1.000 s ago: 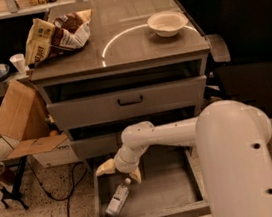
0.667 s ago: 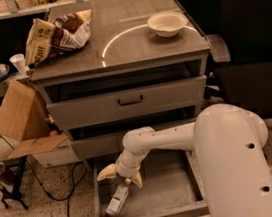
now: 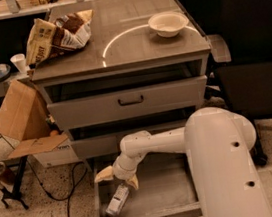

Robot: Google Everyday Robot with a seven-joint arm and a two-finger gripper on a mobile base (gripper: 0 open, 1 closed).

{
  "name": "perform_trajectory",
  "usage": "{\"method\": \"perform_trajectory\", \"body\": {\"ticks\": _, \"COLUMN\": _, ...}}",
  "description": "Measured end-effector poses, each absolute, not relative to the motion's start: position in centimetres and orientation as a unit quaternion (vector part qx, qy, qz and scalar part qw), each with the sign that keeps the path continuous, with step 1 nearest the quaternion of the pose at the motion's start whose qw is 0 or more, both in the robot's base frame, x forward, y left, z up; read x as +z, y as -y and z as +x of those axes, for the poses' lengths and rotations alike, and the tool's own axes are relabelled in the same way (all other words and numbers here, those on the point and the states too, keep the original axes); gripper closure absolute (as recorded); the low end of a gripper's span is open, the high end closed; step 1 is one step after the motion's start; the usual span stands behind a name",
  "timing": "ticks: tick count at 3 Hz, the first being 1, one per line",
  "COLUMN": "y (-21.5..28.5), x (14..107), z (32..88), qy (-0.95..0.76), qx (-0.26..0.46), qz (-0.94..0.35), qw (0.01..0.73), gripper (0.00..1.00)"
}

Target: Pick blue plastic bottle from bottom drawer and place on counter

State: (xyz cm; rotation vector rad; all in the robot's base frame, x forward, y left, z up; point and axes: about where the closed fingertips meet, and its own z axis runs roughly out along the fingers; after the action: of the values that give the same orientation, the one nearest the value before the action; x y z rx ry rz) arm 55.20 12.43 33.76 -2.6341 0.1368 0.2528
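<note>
- Reaching into the open bottom drawer (image 3: 168, 189), the gripper (image 3: 118, 178) hangs low over its left side, jaws spread and pinching nothing.
- The blue plastic bottle (image 3: 117, 200) lies tilted on the drawer floor just below the fingertips; it may be touching one, hard to say.
- Up on the counter (image 3: 133, 50) sit a white bowl (image 3: 168, 23) and a crumpled snack bag (image 3: 57, 35).

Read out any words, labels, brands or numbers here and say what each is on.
No text reads clearly.
Print on the crumpled tan snack bag on the grey counter: too blurred.
Label on the small clear plastic bottle in the open bottom drawer, by the robot's hand: too small.
</note>
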Motion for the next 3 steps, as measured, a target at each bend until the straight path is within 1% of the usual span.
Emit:
{"method": "perform_trajectory", "body": {"ticks": 1, "y": -14.1, "x": 29.5, "z": 56.0, "qy": -0.05, "qx": 0.107, "qz": -0.963, "qw": 0.243, "gripper": 0.0}}
{"method": "perform_trajectory", "body": {"ticks": 2, "y": -14.7, "x": 24.6, "z": 56.1, "qy": -0.071, "qx": 0.139, "qz": -0.96, "qw": 0.234, "gripper": 0.0}}
{"method": "perform_trajectory", "body": {"ticks": 3, "y": -15.3, "x": 18.8, "z": 56.0, "qy": -0.097, "qx": 0.176, "qz": -0.958, "qw": 0.206, "gripper": 0.0}}
